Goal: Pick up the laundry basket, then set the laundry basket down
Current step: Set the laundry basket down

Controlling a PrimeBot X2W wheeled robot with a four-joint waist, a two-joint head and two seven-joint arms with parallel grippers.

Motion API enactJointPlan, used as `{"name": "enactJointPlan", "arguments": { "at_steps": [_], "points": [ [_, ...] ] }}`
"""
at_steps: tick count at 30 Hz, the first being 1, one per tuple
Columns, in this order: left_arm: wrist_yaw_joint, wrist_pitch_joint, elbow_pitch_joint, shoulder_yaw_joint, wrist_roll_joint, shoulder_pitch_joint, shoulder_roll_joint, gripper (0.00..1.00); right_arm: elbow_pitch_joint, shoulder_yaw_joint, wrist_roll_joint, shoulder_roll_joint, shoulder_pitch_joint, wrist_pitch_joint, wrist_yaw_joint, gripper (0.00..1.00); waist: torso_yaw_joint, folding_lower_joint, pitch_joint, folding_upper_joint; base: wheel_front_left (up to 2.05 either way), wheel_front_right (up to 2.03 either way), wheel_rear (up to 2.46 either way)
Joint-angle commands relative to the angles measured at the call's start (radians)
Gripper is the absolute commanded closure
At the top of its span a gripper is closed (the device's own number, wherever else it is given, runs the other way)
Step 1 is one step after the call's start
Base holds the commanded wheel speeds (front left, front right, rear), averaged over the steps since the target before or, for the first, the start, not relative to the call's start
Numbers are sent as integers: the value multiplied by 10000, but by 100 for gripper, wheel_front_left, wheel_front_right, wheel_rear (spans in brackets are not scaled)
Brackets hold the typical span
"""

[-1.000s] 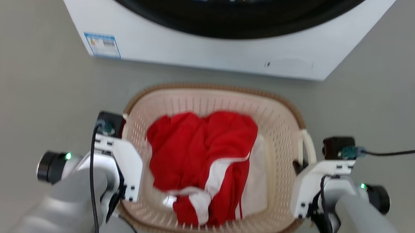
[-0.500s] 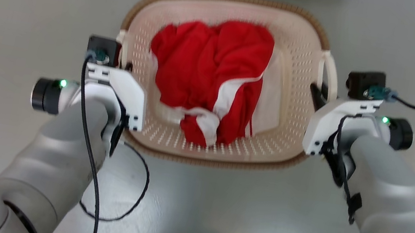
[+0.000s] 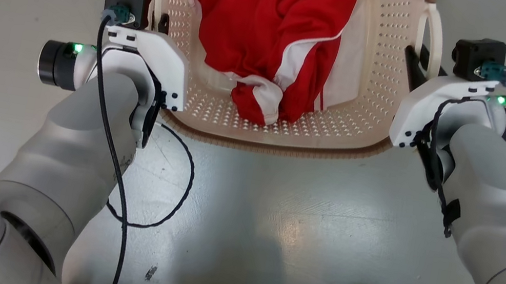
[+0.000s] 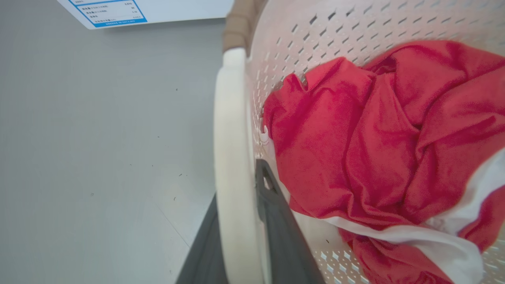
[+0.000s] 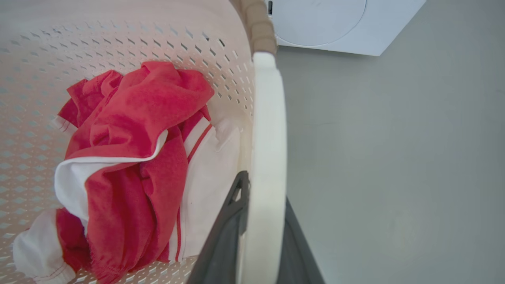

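Basket [image 3: 371, 108] at top centre of head frame, red-and-white cloth [image 3: 273, 26] inside; left gripper [image 4: 238, 203] clamped on left handle [image 4: 230, 118] at frame left, right gripper [image 5: 265, 197] clamped on right handle [image 5: 268, 110] at frame right.

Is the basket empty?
No, a crumpled red and white cloth lies inside the laundry basket.

Bright even light; floor [image 3: 293, 224] glare behind left gripper [image 3: 164, 23], right gripper [image 3: 414, 66]; wrist views soft, laundry basket [image 4: 232, 138] handle blurred.
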Motion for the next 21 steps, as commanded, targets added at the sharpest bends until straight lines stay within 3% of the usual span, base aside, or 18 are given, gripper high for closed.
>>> {"name": "enactJointPlan", "arguments": {
  "at_steps": [1, 21],
  "points": [
    [87, -143, -41, 96, 170, -325, 108, 100, -129, 84, -199, 158, 124, -226, 152, 100, 55, 0, 144, 0, 0, 0, 0],
    [93, -274, 48, 257, 383, -979, 260, 100, -97, -797, -846, -52, -20, -305, 152, 100, -56, 0, 1086, 0, 0, 0, 0]
  ]
}}
